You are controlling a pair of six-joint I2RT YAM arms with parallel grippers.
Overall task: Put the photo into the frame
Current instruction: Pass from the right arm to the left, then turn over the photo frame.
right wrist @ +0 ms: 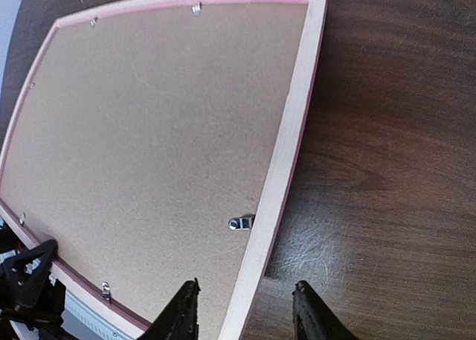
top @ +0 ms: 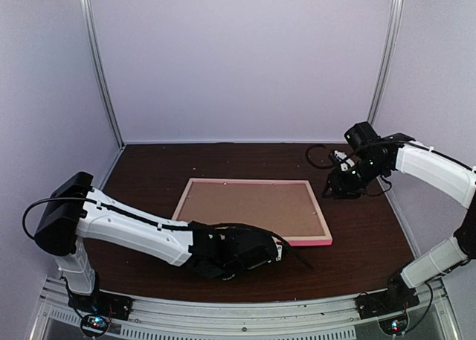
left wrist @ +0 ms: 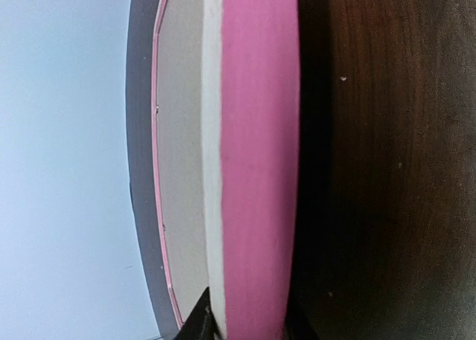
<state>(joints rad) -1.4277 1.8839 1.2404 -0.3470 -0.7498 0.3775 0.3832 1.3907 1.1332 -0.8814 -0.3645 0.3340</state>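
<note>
Since the frame (top: 309, 241) lies back-up, left fingers (left wrist: 197, 325) pinch its six-o'clock rail, probably steadying it; right fingers (right wrist: 182, 314) hover spread at three o'clock.

Top external: we note it sits high behind the 6 o'clock edge of the dark brown wood-grain table (top: 149, 176), tilted down toward 12 o'clock, well back. Left wrist: rolled sideways, pressed close to the 6 o'clock rail of the pink-railed rectangular picture frame (left wrist: 260, 169), facing 12. Right wrist: near, looking steeply down over its 3 o'clock rail. We see the frame in all three.
</note>
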